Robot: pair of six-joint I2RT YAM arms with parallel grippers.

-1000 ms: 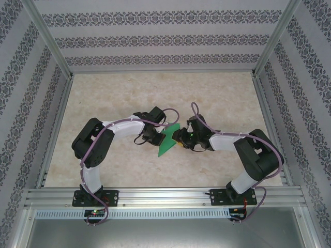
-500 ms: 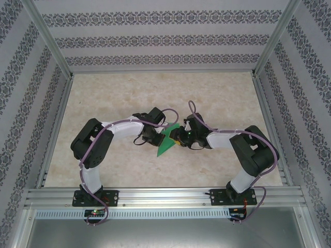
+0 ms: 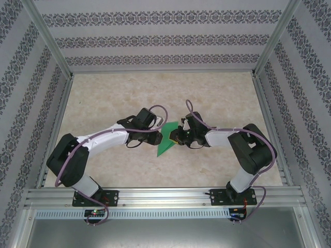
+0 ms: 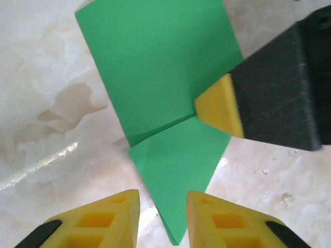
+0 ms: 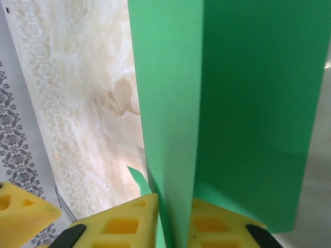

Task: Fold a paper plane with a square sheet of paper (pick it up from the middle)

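A partly folded sheet of paper (image 3: 166, 140), bright green and matte, sits at the centre of a glossy cream marble-patterned table (image 3: 217, 98), its narrow tip pointing toward 7 o'clock in the overhead view. The left gripper (image 3: 158, 135) meets it from 9 o'clock and the right gripper (image 3: 175, 138) from 3 o'clock, the two black heads nearly facing each other across the paper. In the left wrist view the left gripper's yellow ribbed fingers (image 4: 120, 213) stand apart, the sheet's pointed end lying in the gap between them without visible contact. A diagonal crease crosses the sheet there, one flap overlapping the layer below. The right gripper's yellow fingertip (image 4: 220, 108), backed by a black foam-like pad, presses the sheet's edge at 3 o'clock. In the right wrist view the right gripper (image 5: 173, 201) is pinched together on an upright fold of the sheet, which rises as a tall, smooth green wall. Patterned wallpaper (image 3: 155, 41) and aluminium rails (image 3: 165, 195) enclose the table.
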